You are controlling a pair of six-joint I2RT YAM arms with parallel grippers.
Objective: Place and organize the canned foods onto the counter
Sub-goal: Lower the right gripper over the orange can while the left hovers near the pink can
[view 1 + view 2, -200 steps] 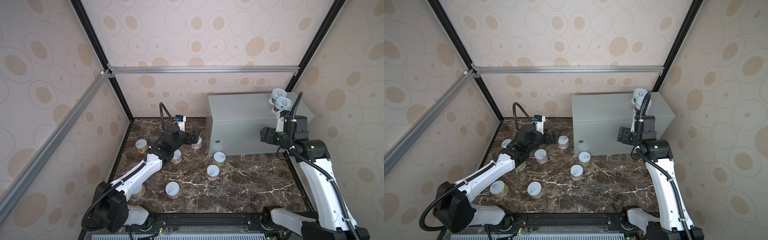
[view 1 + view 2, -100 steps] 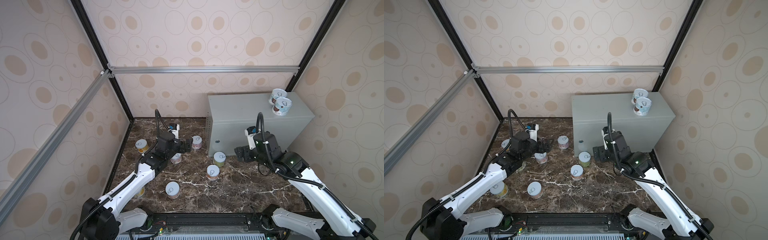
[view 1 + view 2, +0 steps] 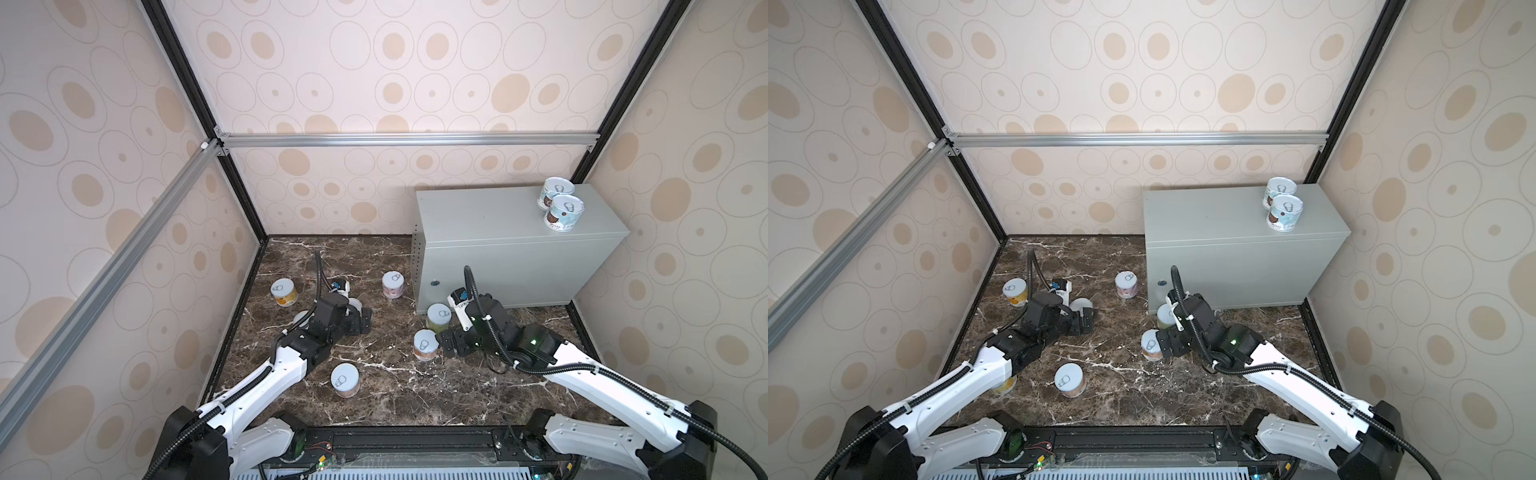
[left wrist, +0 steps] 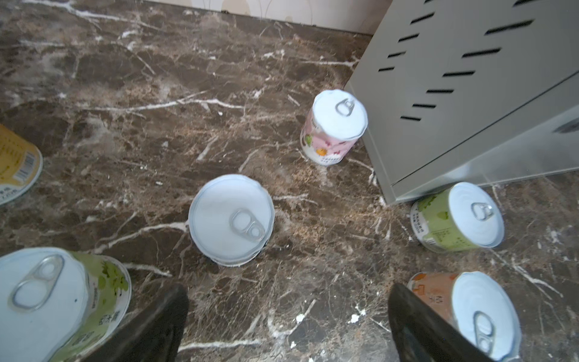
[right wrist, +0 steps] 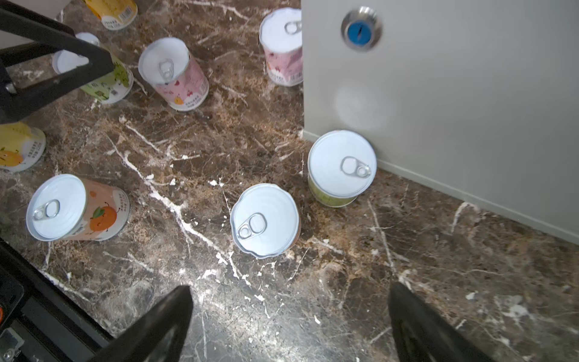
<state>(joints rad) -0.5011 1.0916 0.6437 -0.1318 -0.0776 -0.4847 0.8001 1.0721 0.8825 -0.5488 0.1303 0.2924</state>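
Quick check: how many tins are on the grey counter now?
2. Both stand upright at the counter's right end in both top views: back tin by the rear corner, front tin just before it. The whole top shows, so none hidden.

Your left claw [image 4: 288, 291] hangs wide open over the marble floor [image 4: 125, 94], with one upright tin [image 4: 232, 219] just ahead of it. A pink tin [image 4: 335, 128] and a green tin [image 4: 457, 216] stand just beside the grey worktop [image 4: 470, 78].
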